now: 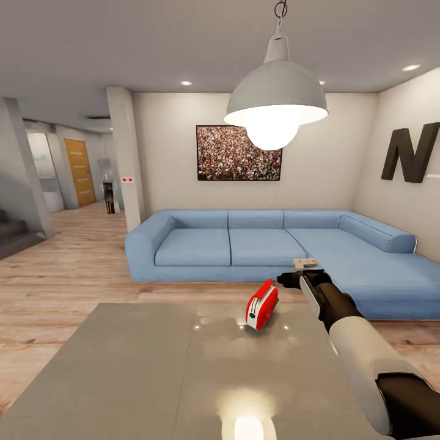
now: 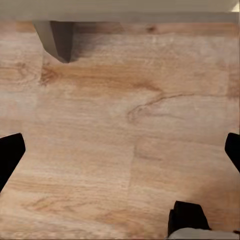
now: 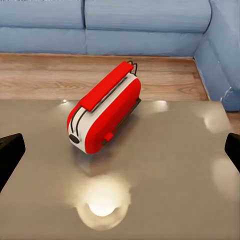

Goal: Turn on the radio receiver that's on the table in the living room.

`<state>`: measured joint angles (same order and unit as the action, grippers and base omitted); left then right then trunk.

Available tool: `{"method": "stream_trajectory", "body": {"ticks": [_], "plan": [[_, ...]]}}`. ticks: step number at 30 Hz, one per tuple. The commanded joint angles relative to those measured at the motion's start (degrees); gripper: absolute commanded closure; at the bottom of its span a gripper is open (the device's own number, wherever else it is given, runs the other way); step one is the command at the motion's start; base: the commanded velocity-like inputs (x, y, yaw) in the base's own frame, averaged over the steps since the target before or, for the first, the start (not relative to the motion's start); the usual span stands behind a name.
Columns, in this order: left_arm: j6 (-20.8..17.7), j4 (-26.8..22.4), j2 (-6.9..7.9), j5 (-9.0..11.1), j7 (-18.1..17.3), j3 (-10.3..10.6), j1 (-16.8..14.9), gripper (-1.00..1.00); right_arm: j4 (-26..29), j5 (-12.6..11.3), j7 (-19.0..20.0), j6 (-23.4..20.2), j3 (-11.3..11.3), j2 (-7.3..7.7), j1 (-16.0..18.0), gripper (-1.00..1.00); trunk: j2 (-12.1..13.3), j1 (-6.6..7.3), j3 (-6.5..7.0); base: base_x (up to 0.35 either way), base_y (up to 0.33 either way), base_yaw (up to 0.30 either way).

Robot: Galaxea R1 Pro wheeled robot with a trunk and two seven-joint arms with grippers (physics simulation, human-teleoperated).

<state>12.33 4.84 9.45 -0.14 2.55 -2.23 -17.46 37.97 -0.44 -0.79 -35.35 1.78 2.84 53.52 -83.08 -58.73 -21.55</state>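
The red radio receiver (image 1: 261, 304) with white trim rests near the far edge of the grey-taupe table (image 1: 153, 373). In the right wrist view the radio (image 3: 105, 115) lies at a slant on the glossy top, a small red button on its side. My right gripper (image 1: 287, 280) hovers just right of the radio and a little beyond it, over the table's far edge. It is open, with its fingers (image 3: 10, 152) spread wide and nothing between them. My left gripper (image 2: 120, 150) is open too, low over the wood floor beside a table leg (image 2: 56, 40).
The blue L-shaped sofa (image 1: 244, 244) stands behind the table. A grey pendant lamp (image 1: 276, 101) hangs above. The framed crowd picture (image 1: 239, 153) is on the far wall. A hallway opens at the left.
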Motion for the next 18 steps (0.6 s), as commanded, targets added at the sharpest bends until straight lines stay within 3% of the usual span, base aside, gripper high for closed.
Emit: {"method": "stream_trajectory", "body": {"ticks": [1,8,13,15,17,18], "plan": [[0.0,0.0,-0.02,0.0,0.0,0.0,0.8,-1.00,0.0,0.0,0.0,0.0,0.0,0.01,0.0,-1.00,0.0,0.00,0.01,0.000,0.000,0.000],[0.2,-0.1,-0.92,0.0,-0.3,0.0,4.1,-1.00,0.0,0.0,0.0,0.0,0.0,0.06,0.0,-1.00,0.0,0.00,0.01,0.000,0.000,0.000],[0.4,-0.1,-6.87,0.1,-0.5,0.0,4.3,-1.00,0.0,0.0,0.0,0.0,-0.1,0.21,0.0,-1.00,0.0,0.00,0.01,0.000,0.000,0.000],[0.4,-0.1,-10.08,0.2,-0.5,0.0,4.4,-1.00,0.0,0.0,0.0,0.0,-0.2,0.27,0.0,-1.00,0.0,0.00,0.01,0.000,0.000,0.000],[0.5,-0.2,-14.58,0.2,-0.5,-0.1,4.4,-1.00,0.0,0.1,0.0,0.0,-0.2,0.31,0.0,-1.00,0.0,0.00,0.01,0.000,0.000,0.000],[0.4,-0.2,-15.23,0.2,-0.5,-0.1,4.4,-1.00,0.0,0.1,0.0,0.0,-0.2,0.31,0.0,-1.00,0.0,0.00,0.01,0.000,0.000,0.000]]}}
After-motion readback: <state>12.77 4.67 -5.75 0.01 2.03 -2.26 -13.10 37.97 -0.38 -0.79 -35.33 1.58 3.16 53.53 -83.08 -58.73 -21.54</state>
